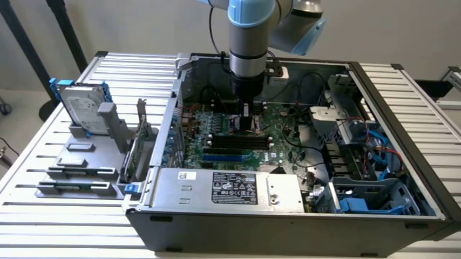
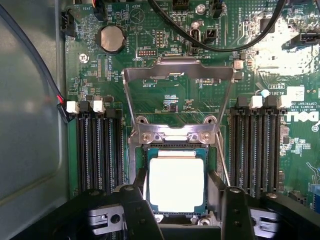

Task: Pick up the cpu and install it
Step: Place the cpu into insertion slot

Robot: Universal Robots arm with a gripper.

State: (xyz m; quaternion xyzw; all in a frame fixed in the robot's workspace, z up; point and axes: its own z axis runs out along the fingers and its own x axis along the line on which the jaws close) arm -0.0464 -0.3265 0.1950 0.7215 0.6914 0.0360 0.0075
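Note:
The cpu (image 2: 177,183), a flat square chip with a bright silver top and a green rim, lies level in the motherboard's socket (image 2: 141,155). The socket's metal load plate (image 2: 177,75) is hinged up and open beyond it. My gripper (image 2: 178,184) straddles the cpu, its two black fingers (image 2: 137,200) pressed against opposite edges of the chip. In the exterior view the gripper (image 1: 249,123) reaches straight down into the open computer case (image 1: 288,216), onto the green motherboard (image 1: 281,121).
Memory slots (image 2: 97,150) run along both sides of the socket, and black cables (image 2: 220,42) cross the board beyond the load plate. Outside the case, on the exterior view's left, a grey fixture (image 1: 79,162) holds a hard drive with blue rails (image 1: 83,105). The power supply (image 1: 230,189) lies along the case's near side.

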